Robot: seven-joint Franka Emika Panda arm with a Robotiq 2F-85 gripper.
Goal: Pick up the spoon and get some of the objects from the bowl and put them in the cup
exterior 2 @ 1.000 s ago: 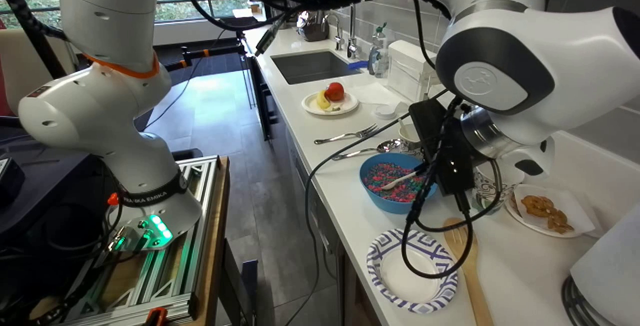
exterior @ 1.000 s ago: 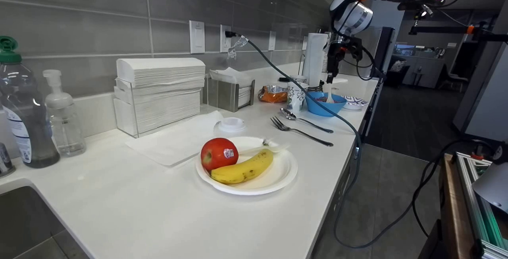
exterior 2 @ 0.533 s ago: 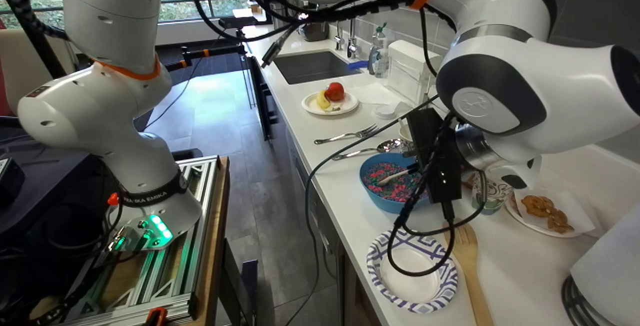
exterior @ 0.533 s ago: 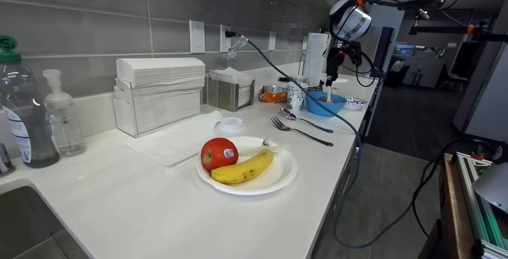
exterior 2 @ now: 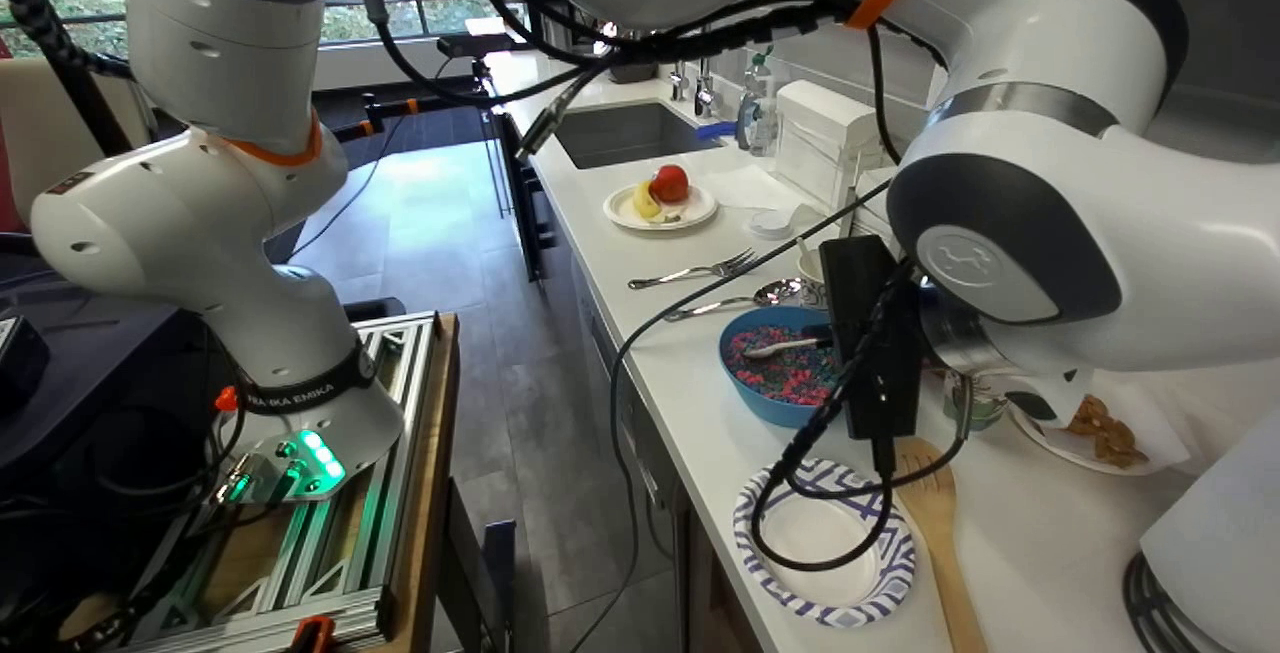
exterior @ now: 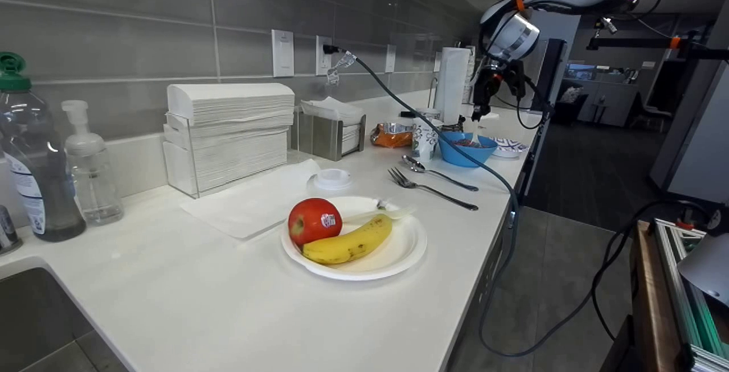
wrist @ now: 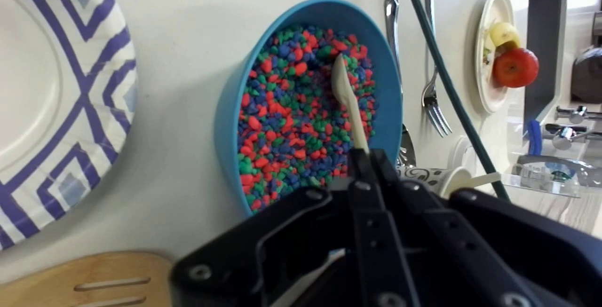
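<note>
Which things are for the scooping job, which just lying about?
Job: gripper, white spoon, blue bowl, colored gravel-like bits, patterned cup or second cup (unsure which)
Lying about: apple, banana, metal fork, metal spoon, slotted wooden turner, patterned paper dish

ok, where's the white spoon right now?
Wrist view, just right of centre: white spoon in the jaws, its head over the coloured pieces in the blue bowl.
</note>
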